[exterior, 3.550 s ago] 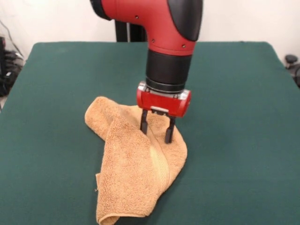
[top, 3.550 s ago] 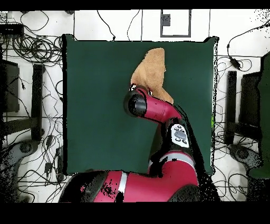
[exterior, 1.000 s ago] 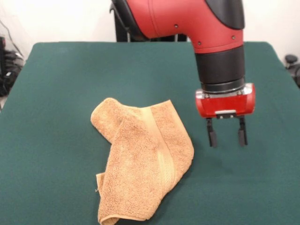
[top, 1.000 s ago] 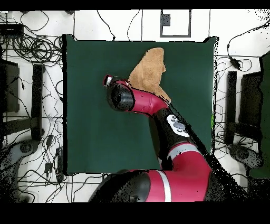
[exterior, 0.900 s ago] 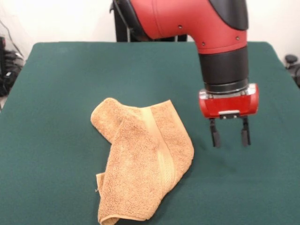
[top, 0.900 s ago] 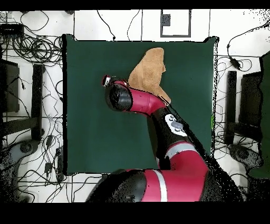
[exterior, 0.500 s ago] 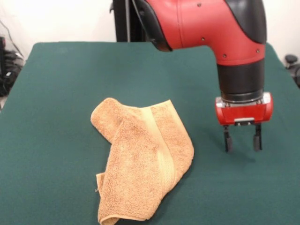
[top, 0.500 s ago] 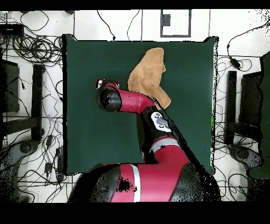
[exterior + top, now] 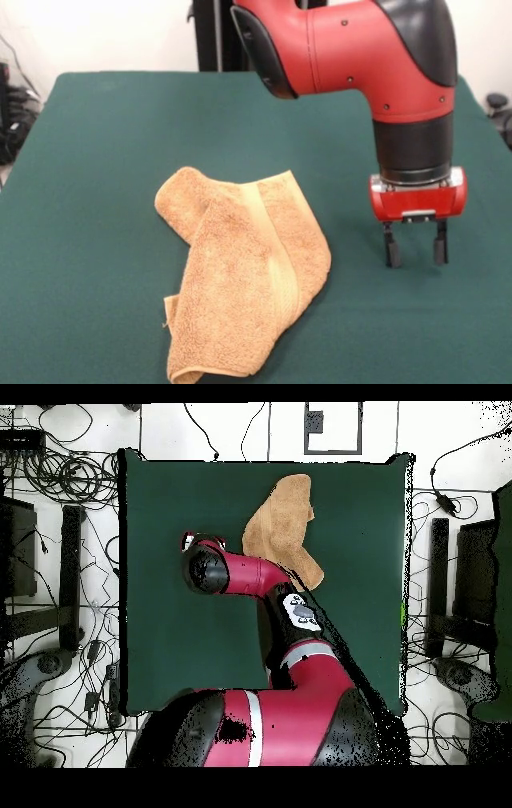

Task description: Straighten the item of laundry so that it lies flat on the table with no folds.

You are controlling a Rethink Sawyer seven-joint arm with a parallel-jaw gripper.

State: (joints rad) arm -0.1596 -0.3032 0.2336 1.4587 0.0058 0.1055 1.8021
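The item of laundry (image 9: 244,276), an orange-tan terry towel, lies crumpled on the green table (image 9: 120,128), folded over itself with a woven band running down its middle. In the overhead view the item of laundry (image 9: 282,524) sits toward the table's (image 9: 180,654) upper middle. My gripper (image 9: 414,253) hangs open and empty just above the bare table, well to the right of the towel in the front view, with both black fingers pointing down. From overhead the arm's wrist hides the gripper; only its red end (image 9: 188,541) peeks out.
Cables, stands and dark boxes (image 9: 60,584) crowd the floor around the table on both sides in the overhead view. A black post (image 9: 210,36) rises behind the table's far edge. My arm (image 9: 270,584) lies across the table's middle in the overhead view.
My gripper moved away to the right in the front view, ending slightly lower over bare table. The towel's upper corner now lies spread out.
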